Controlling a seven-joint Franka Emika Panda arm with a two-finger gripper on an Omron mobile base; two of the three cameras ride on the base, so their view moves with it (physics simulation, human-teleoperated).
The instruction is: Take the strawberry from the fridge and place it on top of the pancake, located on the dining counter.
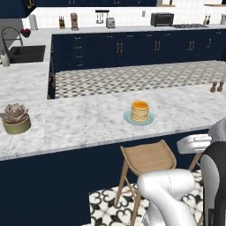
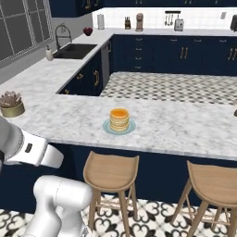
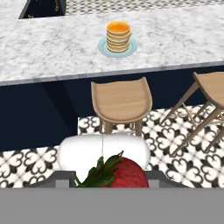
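The arm is hanging low on the stool side of the dining counter, its hand facing the pancake. In the hand view, the strawberry is sitting clamped in the gripper, leaves leftward. A wooden stool is standing between hand and counter; a potted succulent is resting far left.

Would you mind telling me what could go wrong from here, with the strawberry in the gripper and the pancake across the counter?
The strawberry sits at the gripper's tips, so it might slip during the reach. The pancake stack is narrow and tall, so the fruit could roll off onto the dining counter. The stool stands between the arm and the counter, so a low approach might clip it.
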